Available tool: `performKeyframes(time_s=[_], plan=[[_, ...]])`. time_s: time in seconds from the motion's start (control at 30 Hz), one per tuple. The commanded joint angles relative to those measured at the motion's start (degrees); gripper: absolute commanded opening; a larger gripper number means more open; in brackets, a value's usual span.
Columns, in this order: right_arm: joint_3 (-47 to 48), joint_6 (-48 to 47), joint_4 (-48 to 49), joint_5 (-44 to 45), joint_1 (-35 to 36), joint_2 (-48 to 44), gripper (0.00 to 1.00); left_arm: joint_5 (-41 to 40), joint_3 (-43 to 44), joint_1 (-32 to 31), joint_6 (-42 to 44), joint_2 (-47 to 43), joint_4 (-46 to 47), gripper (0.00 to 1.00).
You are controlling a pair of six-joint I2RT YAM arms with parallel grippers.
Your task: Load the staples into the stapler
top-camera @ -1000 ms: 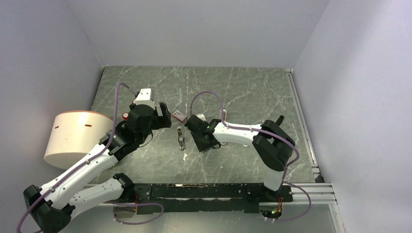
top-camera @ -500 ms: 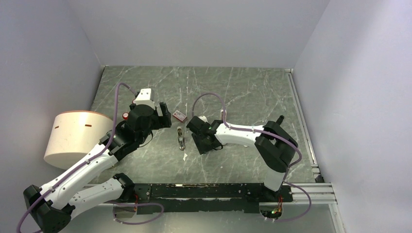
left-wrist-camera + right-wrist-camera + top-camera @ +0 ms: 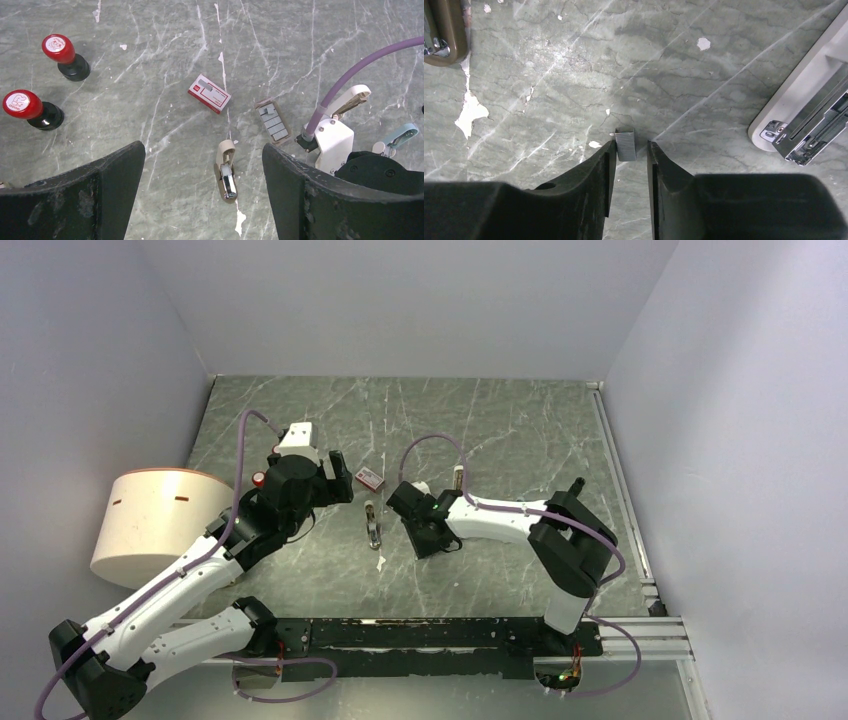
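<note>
1. The right gripper is drawing its fingers in around a short staple strip. One pad is touching it and the other is showing a sliver of gap, so I cannot tell whether the pinch is made.
2. Since a second ago this gripper has been sliding slightly away from the stapler and narrowing. This suggests the pick-up is just starting and loading is not yet begun.
3. The stapler is lying open on the table, its metal channel showing, near the strip.
4. A larger staple block is resting beside the red-and-white box, apart from both grippers.
5. The left gripper is hovering above with its fingers spread wide, gripping nothing, unmoved.
</note>
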Motion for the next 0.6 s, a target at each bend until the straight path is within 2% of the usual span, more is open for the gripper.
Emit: performKeyframes(time_s=[0.0,0.27,0.57], plan=[[-0.4,0.2,-0.1,0.3,0.3,1.0,0.32,-0.7,0.0,0.2,0.1,-0.1,0.9,0.91],[1.3,-0.8,0.6,1.0,0.3,2.1,0.38,-0.9,-0.2,0.2,0.1,0.0,1.2,0.91],[1.7,-1.5,1.1,1.0,0.2,2.9,0.33,-1.1,-0.2,0.3,0.3,-0.2,1.1,0.91]])
